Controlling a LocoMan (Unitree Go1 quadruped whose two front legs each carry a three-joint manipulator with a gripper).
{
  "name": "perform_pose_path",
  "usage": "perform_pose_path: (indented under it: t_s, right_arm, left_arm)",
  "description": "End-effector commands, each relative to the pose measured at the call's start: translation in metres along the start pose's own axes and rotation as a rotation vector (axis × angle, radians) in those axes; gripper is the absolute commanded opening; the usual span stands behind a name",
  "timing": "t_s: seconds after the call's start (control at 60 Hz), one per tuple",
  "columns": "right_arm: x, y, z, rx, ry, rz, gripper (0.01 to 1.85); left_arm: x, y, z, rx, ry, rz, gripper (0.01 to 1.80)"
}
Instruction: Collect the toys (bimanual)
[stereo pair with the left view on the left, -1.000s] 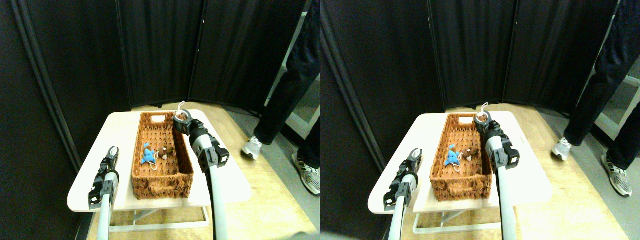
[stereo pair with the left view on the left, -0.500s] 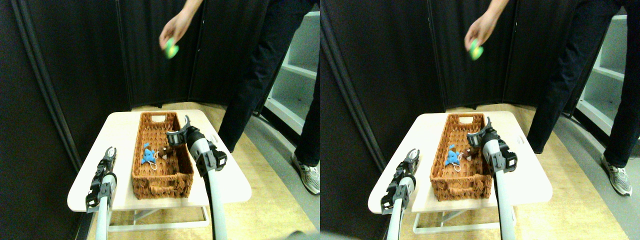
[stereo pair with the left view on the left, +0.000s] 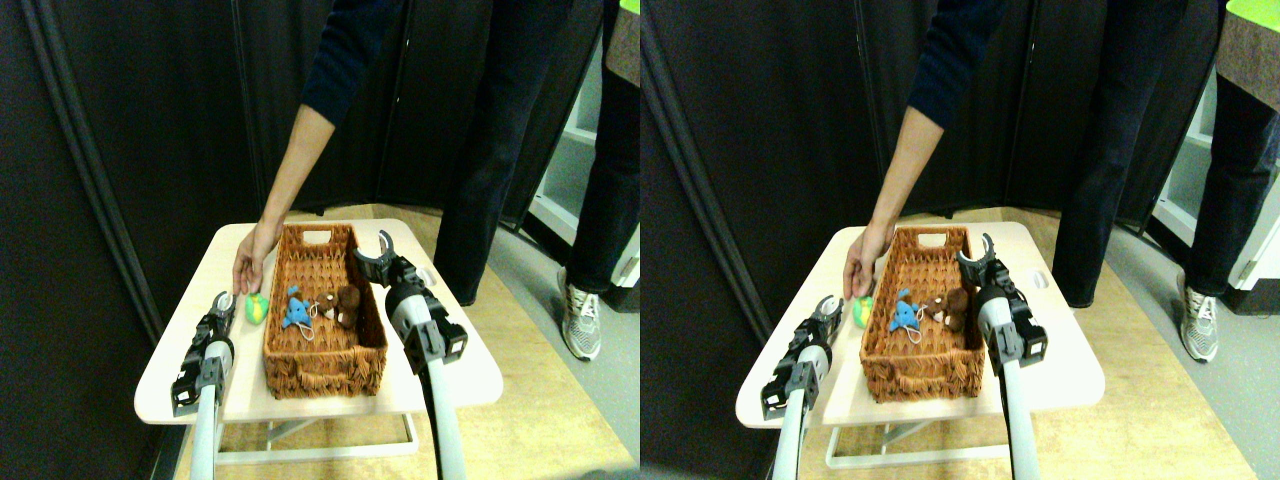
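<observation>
Pale table (stereo pair with the left view on the left: 450, 375) bearing a long wicker basket (stereo pair with the left view on the left: 325, 365). At 11 o'clock of the basket, a person's hand (stereo pair with the left view on the left: 247, 268) reaching down just above a green toy (stereo pair with the left view on the left: 256, 309) on the tabletop. Inside: blue toy (stereo pair with the left view on the left: 295, 309) and two brown toys (stereo pair with the left view on the left: 340, 303), touching. Right gripper (stereo pair with the left view on the left: 377, 253) at 2 o'clock, spread wide, empty. Left gripper (stereo pair with the left view on the left: 225, 306) at 9 o'clock, seemingly parted, though small.

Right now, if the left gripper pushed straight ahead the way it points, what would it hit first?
Likely the person's hand, just ahead of the left gripper; the green toy is lying on the table to the gripper's right. Depth is hard to judge here.
</observation>
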Motion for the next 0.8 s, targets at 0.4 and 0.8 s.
perform_pose_path:
  t_s: [0.4, 0.8]
  right_arm:
    - [-0.014, -0.043, 0.075, -0.109, -0.271, -0.037, 0.01]
    - [-0.013, -0.063, 0.063, 0.000, -0.357, -0.096, 0.01]
  left_arm:
    - [-0.011, -0.049, 0.001, 0.104, 0.117, -0.046, 0.43]
    - [-0.012, -0.061, -0.020, -0.007, 0.191, -0.050, 0.49]
